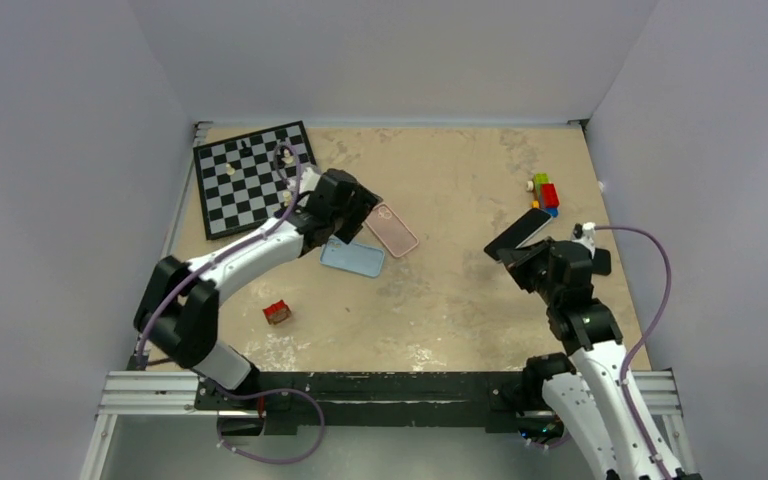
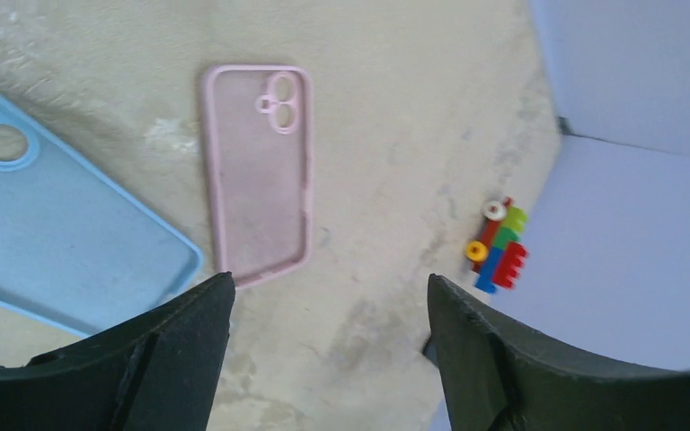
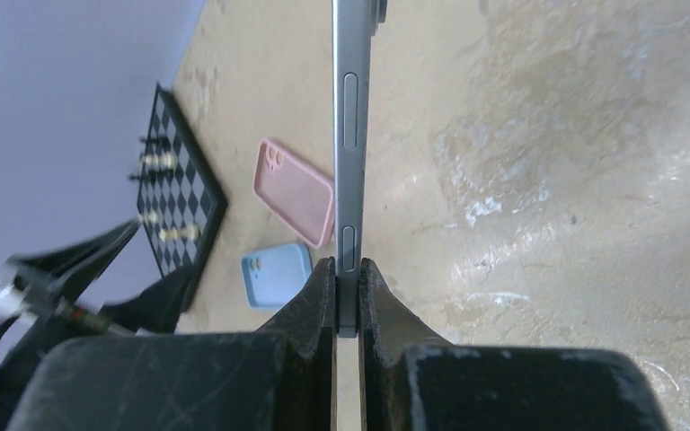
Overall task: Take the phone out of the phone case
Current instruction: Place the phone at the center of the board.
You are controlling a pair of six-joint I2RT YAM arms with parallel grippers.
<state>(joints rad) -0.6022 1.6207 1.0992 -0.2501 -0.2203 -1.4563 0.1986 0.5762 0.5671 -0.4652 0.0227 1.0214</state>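
Phone (image 3: 350,135): 1, bare, clamped edge-on in your right gripper (image 3: 348,269), long axis running straight out from the jaws, above the table (image 1: 460,290). Pink case (image 2: 259,171): 1, empty, flat, just ahead of your left gripper (image 2: 328,283), which is spread and holds nothing.

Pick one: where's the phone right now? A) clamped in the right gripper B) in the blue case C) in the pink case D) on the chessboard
A: in the right wrist view the phone stands edge-on, pinched in the right gripper, while the pink case lies empty on the table.
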